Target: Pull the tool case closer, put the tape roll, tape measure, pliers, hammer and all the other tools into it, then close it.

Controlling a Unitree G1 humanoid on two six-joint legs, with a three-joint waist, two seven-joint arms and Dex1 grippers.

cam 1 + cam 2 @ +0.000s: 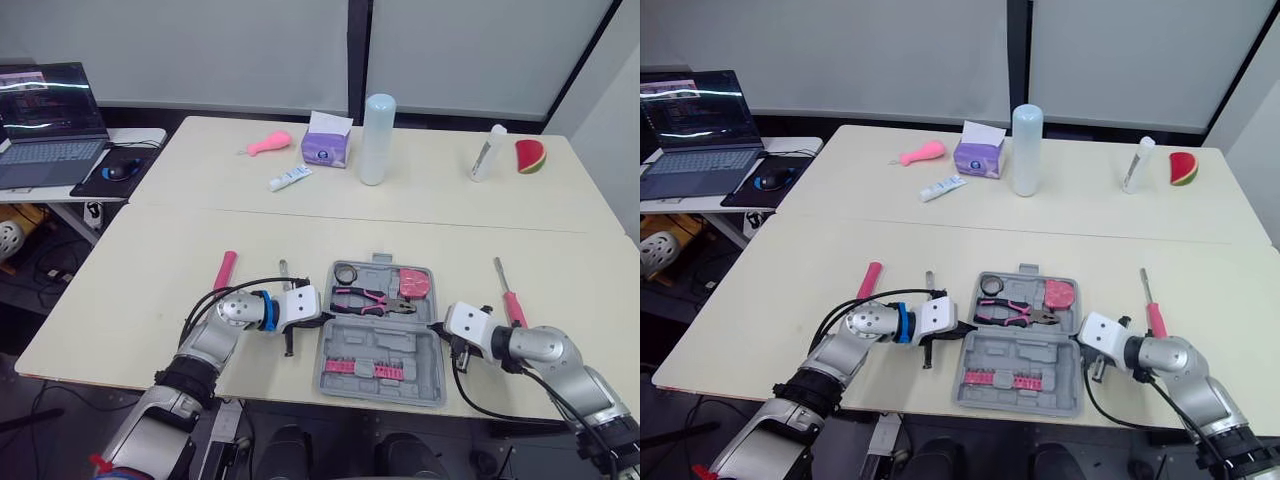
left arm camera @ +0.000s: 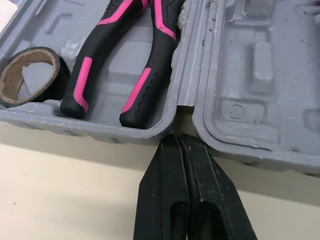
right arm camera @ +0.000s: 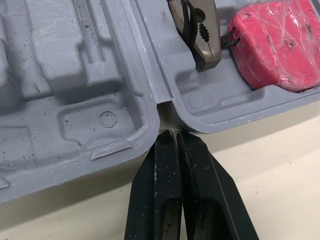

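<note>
The grey tool case [image 1: 1040, 355] lies open near the front edge of the table [image 1: 790, 290], with the tape roll [image 1: 989, 286], pliers [image 1: 1015, 313] and pink tape measure [image 1: 1059, 293] in its far half. The left gripper [image 1: 940, 342] sits close by the case at 9 o'clock, the right gripper [image 1: 1090, 360] at 3 o'clock. A pink-handled tool [image 1: 870, 280] lies out at 10 o'clock, a pink-handled screwdriver [image 1: 1152, 310] at 2 o'clock.
</note>
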